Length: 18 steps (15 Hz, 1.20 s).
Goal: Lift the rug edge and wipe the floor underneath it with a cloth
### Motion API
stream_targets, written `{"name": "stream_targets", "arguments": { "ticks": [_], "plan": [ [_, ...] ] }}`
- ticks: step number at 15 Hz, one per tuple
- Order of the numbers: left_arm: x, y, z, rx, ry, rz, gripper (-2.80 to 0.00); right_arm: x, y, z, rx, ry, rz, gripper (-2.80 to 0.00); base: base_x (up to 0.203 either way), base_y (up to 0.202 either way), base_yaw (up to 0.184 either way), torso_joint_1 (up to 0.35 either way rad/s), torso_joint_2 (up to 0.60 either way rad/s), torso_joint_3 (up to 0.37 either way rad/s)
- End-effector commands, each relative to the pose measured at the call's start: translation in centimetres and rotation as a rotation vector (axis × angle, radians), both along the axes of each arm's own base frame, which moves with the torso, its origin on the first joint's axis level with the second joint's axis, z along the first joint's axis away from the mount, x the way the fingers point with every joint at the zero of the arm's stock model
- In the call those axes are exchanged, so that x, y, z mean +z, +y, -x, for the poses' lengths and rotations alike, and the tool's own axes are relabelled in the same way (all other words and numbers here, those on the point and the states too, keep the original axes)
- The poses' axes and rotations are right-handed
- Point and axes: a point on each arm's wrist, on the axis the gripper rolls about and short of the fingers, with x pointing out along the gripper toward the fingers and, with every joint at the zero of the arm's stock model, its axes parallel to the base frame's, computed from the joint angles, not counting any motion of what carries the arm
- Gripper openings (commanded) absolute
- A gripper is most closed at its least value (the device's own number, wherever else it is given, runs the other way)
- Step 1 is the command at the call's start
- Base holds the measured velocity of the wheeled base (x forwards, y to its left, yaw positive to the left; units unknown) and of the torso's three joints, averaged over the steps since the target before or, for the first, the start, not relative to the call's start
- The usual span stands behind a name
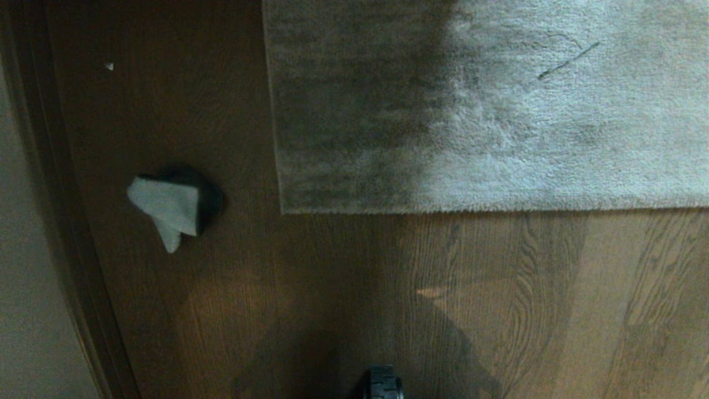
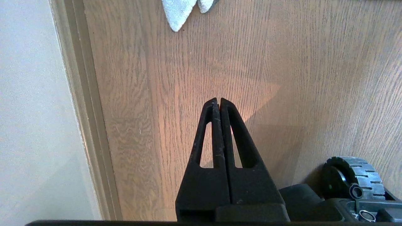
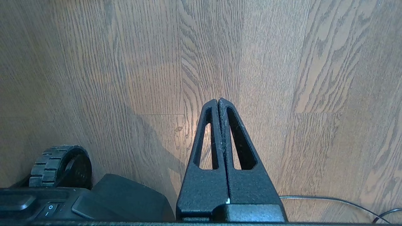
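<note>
While the cloth (image 1: 166, 209) lies crumpled, the rug edge (image 1: 493, 210) runs left-right.

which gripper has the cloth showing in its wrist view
The left gripper: the pale cloth lies on the floor ahead of its shut tips. The right gripper faces only bare planks.

left gripper (image 2: 219, 99) jaws closed — right gripper (image 3: 218, 100) likewise, both empty
</note>
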Motion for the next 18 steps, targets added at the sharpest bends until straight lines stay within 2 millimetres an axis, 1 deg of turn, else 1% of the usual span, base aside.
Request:
{"name": "stream_targets", "arguments": {
  "ticks": [1,18],
  "plan": [
    [0.01,0.00,0.00,0.000,-0.001,0.001,-2.80,0.01,0.00,-0.01,0.000,0.001,0.002,-2.80,0.000,0.000,0.000,0.000,0.00,0.000],
    [-0.01,0.00,0.00,0.000,-0.001,0.001,-2.80,0.01,0.00,-0.01,0.000,0.001,0.000,-2.80,0.000,0.000,0.000,0.000,0.00,0.000]
  ]
}}
